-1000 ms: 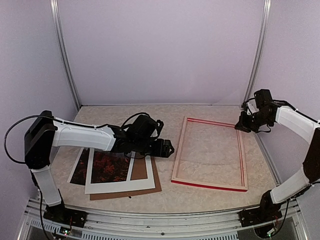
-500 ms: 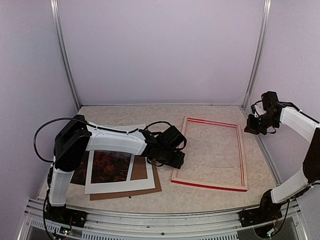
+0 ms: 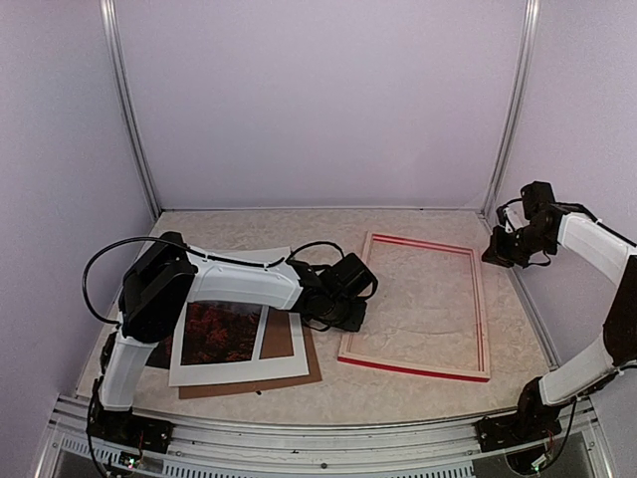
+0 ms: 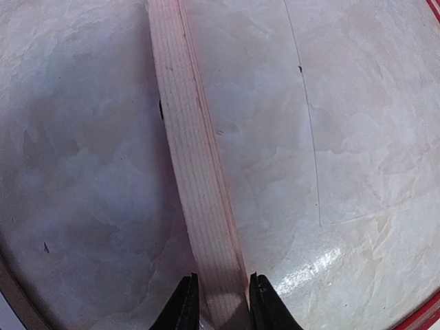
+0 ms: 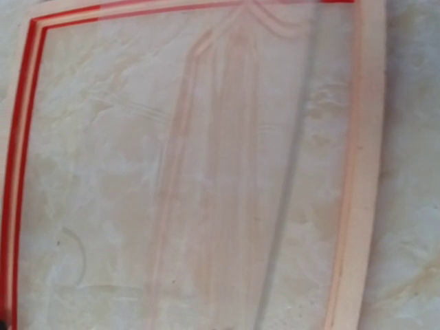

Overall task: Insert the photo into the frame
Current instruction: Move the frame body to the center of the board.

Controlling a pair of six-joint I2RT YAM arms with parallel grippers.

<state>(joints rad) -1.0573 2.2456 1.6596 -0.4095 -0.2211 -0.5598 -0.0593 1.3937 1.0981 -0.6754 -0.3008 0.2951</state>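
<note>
The left gripper [image 4: 217,302], narrowed, pinches the pale left rail of the frame [image 4: 185,137] on the tabletop [image 4: 82,172], while the right gripper [image 3: 493,255] hangs closed beside its far right corner.

Left wrist view: the left tool [image 4: 221,302] is cut off at the lower edge, and only two fingertips [image 4: 187,306] show. The frame [image 4: 196,179] rail between them runs out of picture ahead. Top view: left of the tool, the photo [image 3: 211,334] lies partly under the white mat board [image 3: 239,370] and the arm. Right wrist view: blurred, frame cropped.
</note>
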